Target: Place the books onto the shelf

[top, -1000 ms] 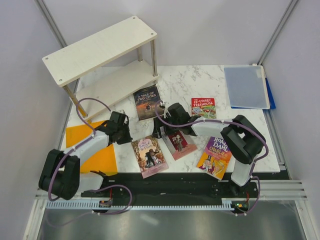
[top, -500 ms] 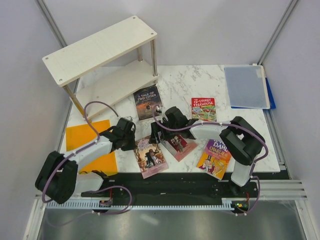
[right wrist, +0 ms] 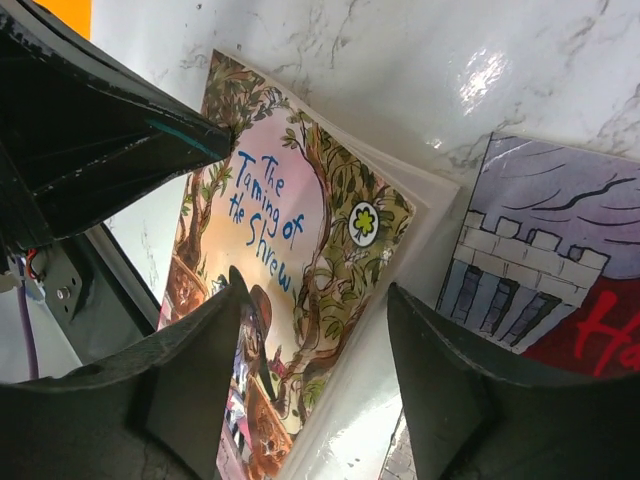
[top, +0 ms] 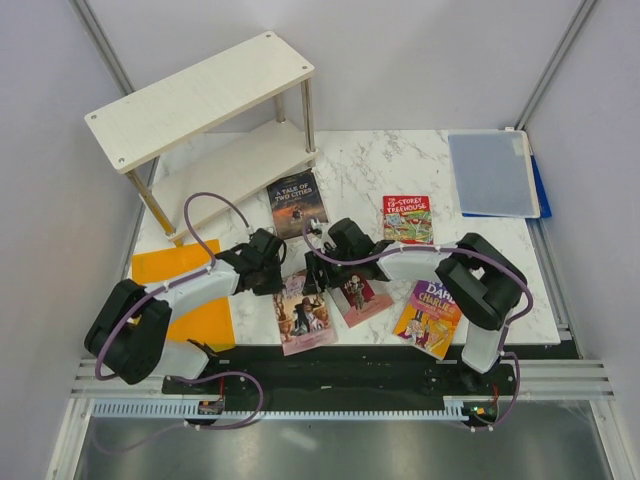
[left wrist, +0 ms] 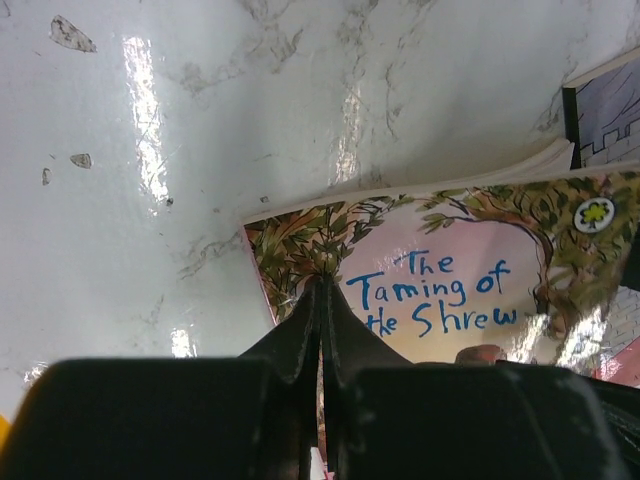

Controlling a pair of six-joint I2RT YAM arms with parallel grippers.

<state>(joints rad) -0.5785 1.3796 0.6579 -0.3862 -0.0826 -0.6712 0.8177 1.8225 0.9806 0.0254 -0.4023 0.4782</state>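
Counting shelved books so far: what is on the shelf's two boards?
On the shelf, nothing lies on the top board or the visible part of the lower board. The top board covers the lower board's far side; that part is unseen.

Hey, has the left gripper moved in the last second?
Yes. The left gripper has swung right, away from the orange sheet, its shut fingers now at the corner of The Taming of the Shrew.

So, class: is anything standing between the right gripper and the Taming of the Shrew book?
Nothing visible. The right gripper hangs open directly over the book; the shut left gripper sits only at one corner of it.
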